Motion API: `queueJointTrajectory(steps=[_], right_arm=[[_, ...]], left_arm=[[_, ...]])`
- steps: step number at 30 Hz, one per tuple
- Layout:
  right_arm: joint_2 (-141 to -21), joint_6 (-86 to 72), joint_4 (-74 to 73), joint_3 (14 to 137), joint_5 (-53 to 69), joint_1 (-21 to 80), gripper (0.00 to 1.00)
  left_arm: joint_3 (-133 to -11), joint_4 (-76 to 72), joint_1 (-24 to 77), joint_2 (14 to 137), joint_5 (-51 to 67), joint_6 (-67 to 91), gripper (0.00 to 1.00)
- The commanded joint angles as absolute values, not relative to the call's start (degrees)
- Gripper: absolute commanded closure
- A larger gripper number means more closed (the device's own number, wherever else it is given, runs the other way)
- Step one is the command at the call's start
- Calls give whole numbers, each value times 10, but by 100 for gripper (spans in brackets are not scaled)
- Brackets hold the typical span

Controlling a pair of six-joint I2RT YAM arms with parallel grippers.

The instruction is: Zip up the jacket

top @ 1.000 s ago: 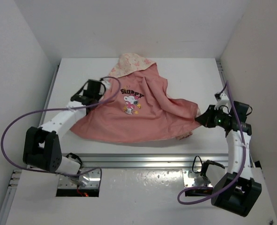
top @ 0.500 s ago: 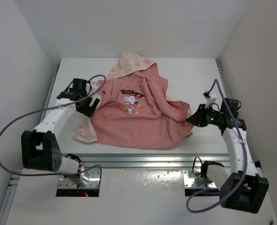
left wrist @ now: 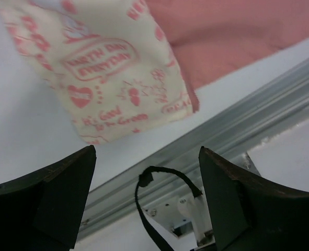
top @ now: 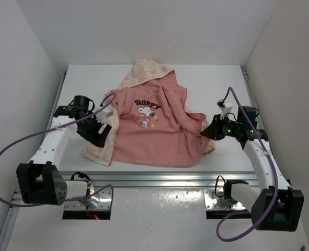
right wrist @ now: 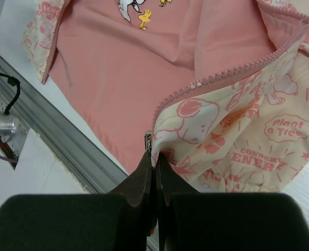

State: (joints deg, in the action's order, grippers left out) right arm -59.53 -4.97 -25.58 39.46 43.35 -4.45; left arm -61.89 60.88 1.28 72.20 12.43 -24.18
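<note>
The jacket [top: 154, 138] lies open on the white table, salmon lining up with a Snoopy print; its cream hood points to the back. The left front flap [top: 98, 150] is folded over, cream print showing [left wrist: 117, 78]. My left gripper [top: 98, 136] hovers open well above that flap, nothing between its fingers [left wrist: 146, 151]. My right gripper [top: 207, 130] is shut on the jacket's right front edge at its lower corner [right wrist: 154, 154], beside the pink zipper teeth [right wrist: 222, 76]. A small metal zipper end [right wrist: 148, 140] sits at the fingertips.
An aluminium rail [top: 159, 178] runs along the table's near edge, with a loose black cable [left wrist: 144, 183] below it. White walls enclose the table on the left, right and back. Purple cables loop from both arms.
The left gripper opened, let go of the jacket's left side and drew back toward the near left; that flap now lies folded, cream side up. The right gripper pulled its edge leftward.
</note>
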Motion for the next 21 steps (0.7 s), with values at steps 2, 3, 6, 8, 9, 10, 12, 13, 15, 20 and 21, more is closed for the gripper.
queueJointTrajectory(steps=[2,3,6,8,9,10,12,13,15,20,21], right_arm=[[-617,-47,-236,417,427,-40,100],[-621,-45,-236,420,427,-41,100],[-628,-47,-235,419,427,-40,100],[-632,-45,-230,419,424,-40,100],[-634,-44,-230,420,422,-40,100],[-634,-45,-230,423,419,-40,100],[-639,-45,-235,424,419,-40,100],[-639,-43,-236,425,417,-40,100],[-642,-41,-236,428,416,-40,100],[-645,-40,-238,437,410,-40,100],[-649,-40,-239,437,408,-40,100]], left_arm=[[-578,648,34,734,161,-269,15],[-566,619,53,729,148,-260,15],[-541,586,87,723,103,-237,16],[-521,547,114,729,74,-205,19],[-521,547,133,742,52,-199,20],[-521,547,140,753,46,-192,20],[-521,541,151,788,11,-166,21],[-521,541,151,798,5,-157,21],[-516,541,151,822,-4,-152,23],[-516,535,139,870,-13,-152,25],[-511,535,139,870,-5,-152,25]])
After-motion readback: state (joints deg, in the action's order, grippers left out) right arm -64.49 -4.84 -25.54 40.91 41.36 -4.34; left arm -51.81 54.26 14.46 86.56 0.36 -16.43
